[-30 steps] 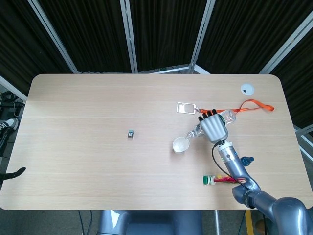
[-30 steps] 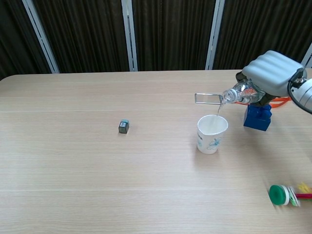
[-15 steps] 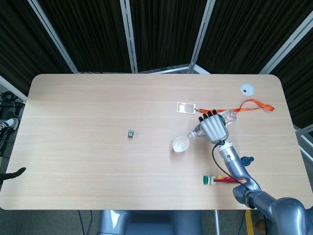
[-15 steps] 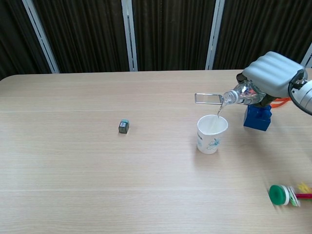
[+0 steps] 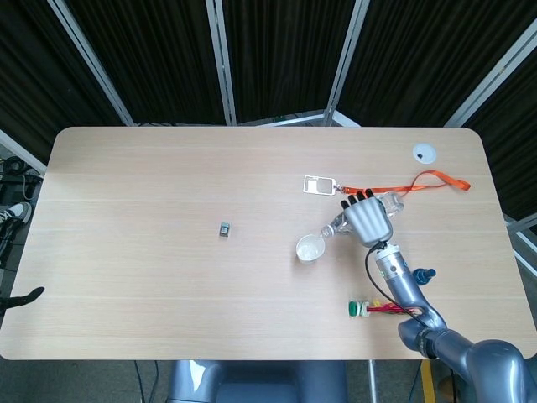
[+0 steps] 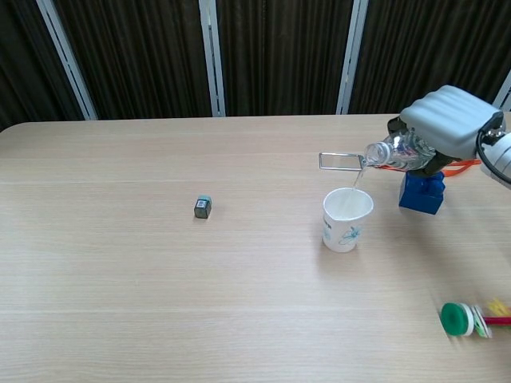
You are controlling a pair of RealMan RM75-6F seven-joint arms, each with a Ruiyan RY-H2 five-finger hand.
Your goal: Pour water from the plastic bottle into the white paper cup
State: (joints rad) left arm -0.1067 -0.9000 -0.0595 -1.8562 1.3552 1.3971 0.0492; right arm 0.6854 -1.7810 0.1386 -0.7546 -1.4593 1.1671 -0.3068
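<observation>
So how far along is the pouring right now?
Done: the right hand grips the plastic bottle, tipped with its mouth over the white paper cup. In hand: a thin stream falls into the cup. Left: finish pouring, right the bottle and set it down.

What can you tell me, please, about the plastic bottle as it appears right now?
The plastic bottle is small, clear and uncapped, of thin see-through plastic. The right hand grips its body, hiding only part of it. It is tipped nearly level in the air, mouth pointing left above the rim of the white paper cup. A thin stream of water falls from the mouth into the cup. Bottle and cup do not touch. Behind and below it stands a blue block.
</observation>
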